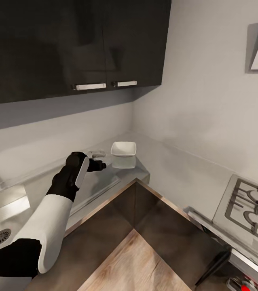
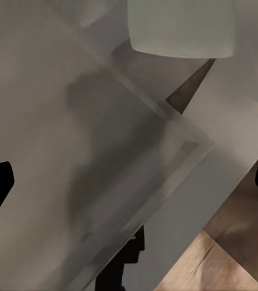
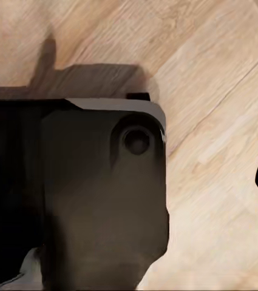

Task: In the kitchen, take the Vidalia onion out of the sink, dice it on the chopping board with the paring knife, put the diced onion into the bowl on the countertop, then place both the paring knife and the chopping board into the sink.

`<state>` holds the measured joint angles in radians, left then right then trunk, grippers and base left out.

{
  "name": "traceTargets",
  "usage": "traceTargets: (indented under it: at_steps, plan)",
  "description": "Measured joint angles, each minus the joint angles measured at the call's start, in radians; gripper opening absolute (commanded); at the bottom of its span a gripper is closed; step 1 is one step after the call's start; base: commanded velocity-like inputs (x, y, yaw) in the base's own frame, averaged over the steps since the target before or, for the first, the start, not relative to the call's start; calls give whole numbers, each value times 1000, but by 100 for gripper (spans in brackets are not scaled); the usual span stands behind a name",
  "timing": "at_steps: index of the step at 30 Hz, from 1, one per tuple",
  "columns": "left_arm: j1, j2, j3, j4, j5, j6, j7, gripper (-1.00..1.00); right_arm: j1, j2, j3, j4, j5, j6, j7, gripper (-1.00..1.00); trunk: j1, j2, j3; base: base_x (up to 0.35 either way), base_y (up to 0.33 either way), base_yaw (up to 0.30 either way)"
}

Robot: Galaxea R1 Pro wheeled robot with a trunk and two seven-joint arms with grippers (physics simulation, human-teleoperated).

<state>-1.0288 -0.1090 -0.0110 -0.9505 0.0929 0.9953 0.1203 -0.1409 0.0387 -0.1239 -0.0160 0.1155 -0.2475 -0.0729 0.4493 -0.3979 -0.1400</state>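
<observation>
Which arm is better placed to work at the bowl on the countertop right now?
Left, probably. The left tool hangs over the countertop just short of the bowl, with nothing between its fingers. The right wrist view looks down at wooden floor, away from the countertop.

Our left arm [image 1: 52, 226] wears a smooth white shell over the forearm, with glossy black at the elbow joint and a black wrist beyond it. The left gripper [image 1: 98, 165] is black, fronted by a white rounded panel. Our base [image 3: 86, 200] shows as a dark, round-cornered housing with a circular recess.
</observation>
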Motion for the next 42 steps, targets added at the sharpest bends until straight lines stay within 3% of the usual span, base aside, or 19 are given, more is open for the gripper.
traceTargets:
  at_steps: [4,9,19,27,36,42]
  plan:
    - [0,0,0,1,0,0,0,100,39,7,0,0,0,135,42,100,0,0,0,2,-2,0]
    - [0,0,0,-1,0,0,1,100,48,3,-2,-4,1,208,49,100,0,0,0,0,0,0]
    - [0,0,0,0,0,0,2,100,50,0,-5,-8,1,220,39,100,0,0,0,64,1,0]
    - [0,0,-3,-4,0,0,2,100,50,-7,-4,-6,0,224,-103,100,0,0,0,164,57,0]
    - [0,-1,-6,-7,0,0,2,100,50,-2,-2,-6,-1,223,-117,100,0,0,0,39,9,0]
    - [0,-2,-29,-7,0,0,2,100,50,-2,-1,-6,0,224,-117,100,0,0,0,188,0,0]
